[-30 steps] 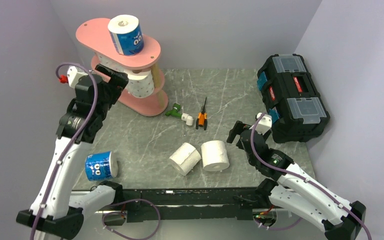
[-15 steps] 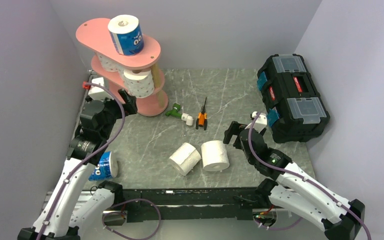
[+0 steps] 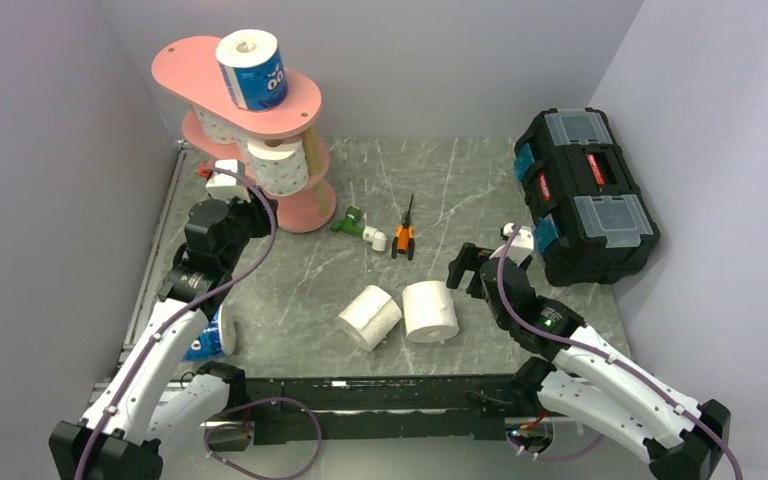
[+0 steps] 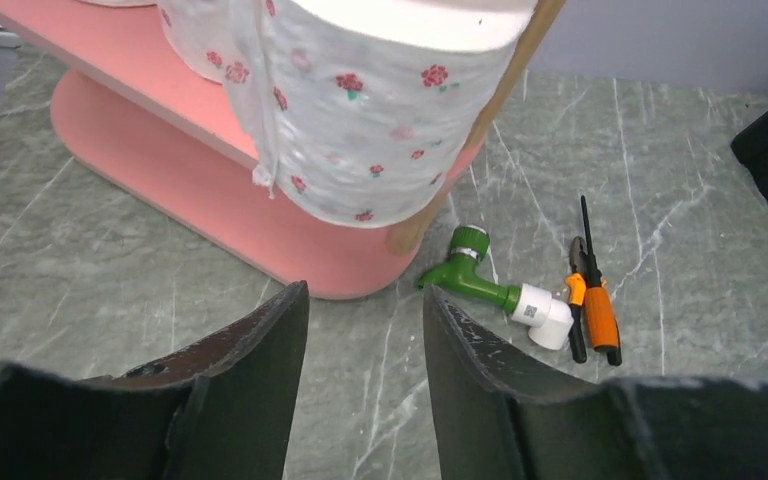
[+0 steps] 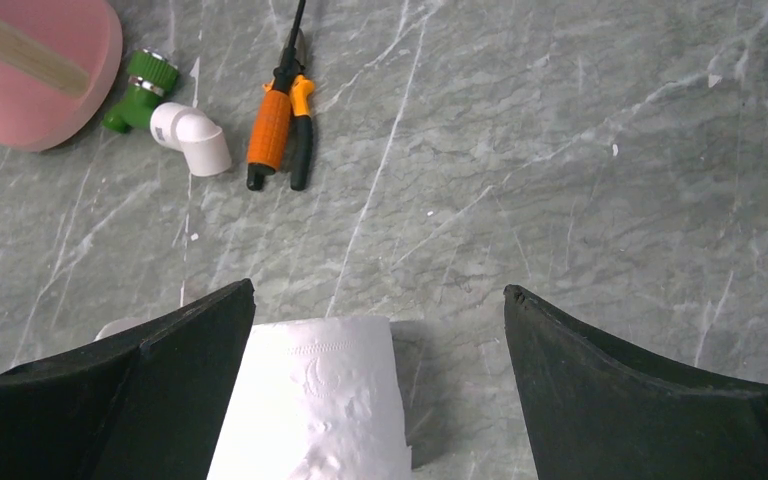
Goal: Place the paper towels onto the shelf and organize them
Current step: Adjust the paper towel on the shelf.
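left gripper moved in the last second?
Yes. In the top view the left gripper has come down and to the right, to beside the shelf's middle tier.

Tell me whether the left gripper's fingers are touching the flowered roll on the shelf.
Apart. The left wrist view shows both fingers short of the flowered roll, bare table and shelf between them.

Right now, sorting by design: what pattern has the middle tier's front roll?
Roll: small red flowers on white; see left wrist view.
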